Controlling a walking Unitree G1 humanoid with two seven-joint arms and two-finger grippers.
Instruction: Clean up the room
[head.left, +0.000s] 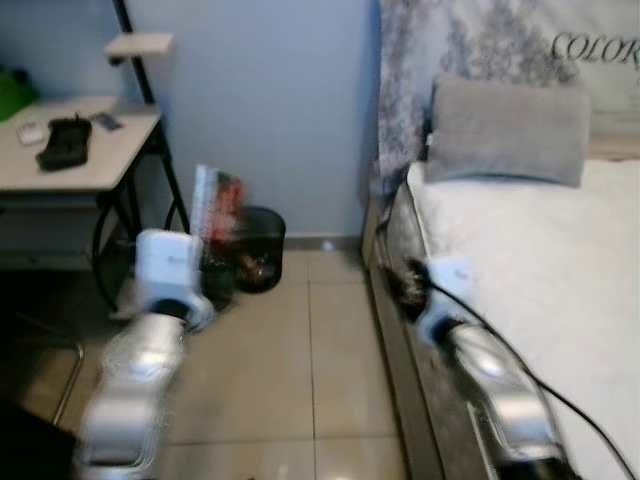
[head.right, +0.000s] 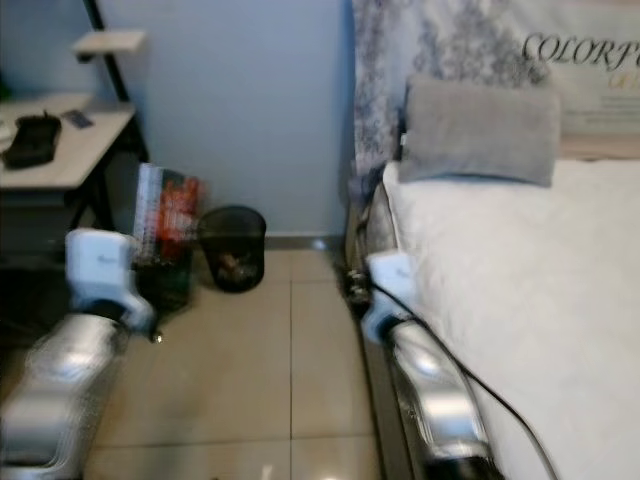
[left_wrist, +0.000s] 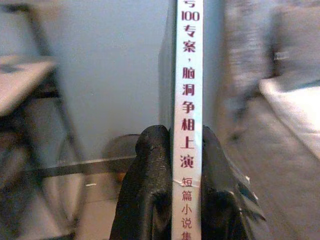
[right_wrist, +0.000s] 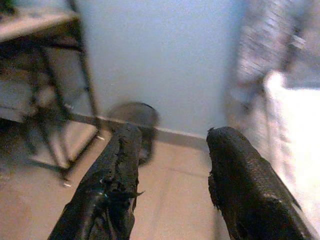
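Between the two black fingers (left_wrist: 150, 190) of the left gripper (left_wrist: 187, 192) stands a book (left_wrist: 187, 100), upright, clamped at its lower end with a pad pressed to each cover; its white spine carries red Chinese characters. In the head views the book (head.left: 215, 205) is raised above the silver left arm (head.left: 130, 385); just beyond it, low against the blue wall (head.left: 260, 100), sits a round black mesh wastebasket (head.left: 260, 245) on the tiled floor (head.left: 300, 370); further to the gripper's left is a pale desk (head.left: 75, 150) on black legs, with a dark object (head.left: 65, 140) lying on top. The right gripper (right_wrist: 172, 175) holds nothing, its fingers spread wide apart; it hangs over the floor just beside the edge of the bed (head.left: 540, 290), whose white cover runs back to a grey pillow (head.left: 505, 130).
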